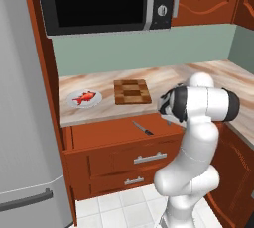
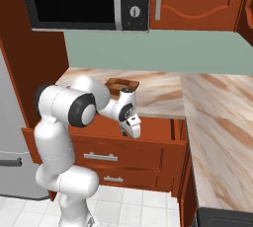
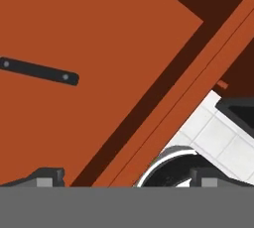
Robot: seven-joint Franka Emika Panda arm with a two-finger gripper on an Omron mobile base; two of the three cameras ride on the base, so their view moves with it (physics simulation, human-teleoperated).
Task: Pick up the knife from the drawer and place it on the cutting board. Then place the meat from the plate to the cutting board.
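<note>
The knife (image 1: pixel 143 128) lies flat in the open drawer (image 1: pixel 114 135), its long axis diagonal, black handle toward the front right, blade toward the back left. The claw (image 2: pixel 131 128) hangs spread and empty above the drawer. No writing is readable.

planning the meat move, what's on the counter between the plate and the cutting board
Nothing: in the left base view, bare counter separates the plate from the cutting board.

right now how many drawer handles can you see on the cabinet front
2. One silver handle is on the front of the open drawer. A shorter handle is on the front beneath it. The arm may hide others.
</note>
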